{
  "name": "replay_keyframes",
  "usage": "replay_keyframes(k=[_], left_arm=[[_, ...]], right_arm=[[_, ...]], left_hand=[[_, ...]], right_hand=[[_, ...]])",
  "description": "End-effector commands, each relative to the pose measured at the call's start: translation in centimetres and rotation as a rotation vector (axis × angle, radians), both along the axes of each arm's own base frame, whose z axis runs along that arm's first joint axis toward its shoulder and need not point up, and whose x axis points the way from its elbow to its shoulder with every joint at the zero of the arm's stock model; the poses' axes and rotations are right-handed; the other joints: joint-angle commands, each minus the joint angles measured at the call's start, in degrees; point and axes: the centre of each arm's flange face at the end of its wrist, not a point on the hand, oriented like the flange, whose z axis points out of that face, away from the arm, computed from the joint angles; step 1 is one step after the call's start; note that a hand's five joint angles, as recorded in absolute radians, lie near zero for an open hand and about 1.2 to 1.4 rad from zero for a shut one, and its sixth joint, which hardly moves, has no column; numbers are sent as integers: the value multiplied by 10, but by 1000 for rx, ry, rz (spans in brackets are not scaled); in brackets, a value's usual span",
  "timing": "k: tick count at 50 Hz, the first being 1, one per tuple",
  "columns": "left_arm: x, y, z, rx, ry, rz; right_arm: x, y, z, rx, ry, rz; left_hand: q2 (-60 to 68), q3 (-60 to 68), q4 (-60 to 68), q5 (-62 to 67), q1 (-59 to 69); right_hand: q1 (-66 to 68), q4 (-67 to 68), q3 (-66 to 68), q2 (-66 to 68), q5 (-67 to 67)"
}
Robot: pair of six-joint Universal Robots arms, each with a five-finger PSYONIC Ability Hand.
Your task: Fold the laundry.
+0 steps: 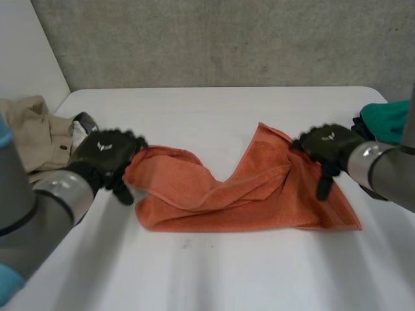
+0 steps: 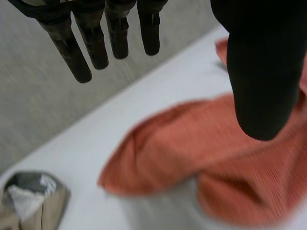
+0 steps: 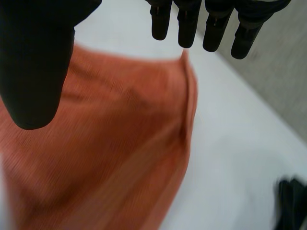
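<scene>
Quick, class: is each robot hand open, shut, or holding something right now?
Left hand: open, fingers straight, holding nothing, by the orange towel at its end.
Right hand: open, fingers straight, holding nothing, over the towel.

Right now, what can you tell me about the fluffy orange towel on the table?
The orange terry-cloth towel lies rumpled on the white table, not yet folded. Its middle is bunched into soft creases, one corner points toward the far side, and its near edge runs fairly straight. The open left hand is at its left end and the open right hand is over its right part. Neither hand grips it.
</scene>
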Motion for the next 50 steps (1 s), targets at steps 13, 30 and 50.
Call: replay_keyframes(k=[13, 30, 50], left_arm=[[32, -6, -65, 246, -132, -148], [5, -24, -81, 86, -71, -158], [-8, -34, -101, 74, -76, -148]], right_arm=[[-56, 15, -72, 35, 113, 34], [-53, 7, -97, -35, -5, 39], [-49, 7, -89, -37, -63, 20]], left_hand=[[42, 44, 41, 41, 37], [41, 43, 39, 40, 35], [457, 459, 455, 456, 452]], right_hand=[[99, 106, 106, 109, 104], [375, 382, 381, 385, 380], [657, 663, 663, 666, 661]])
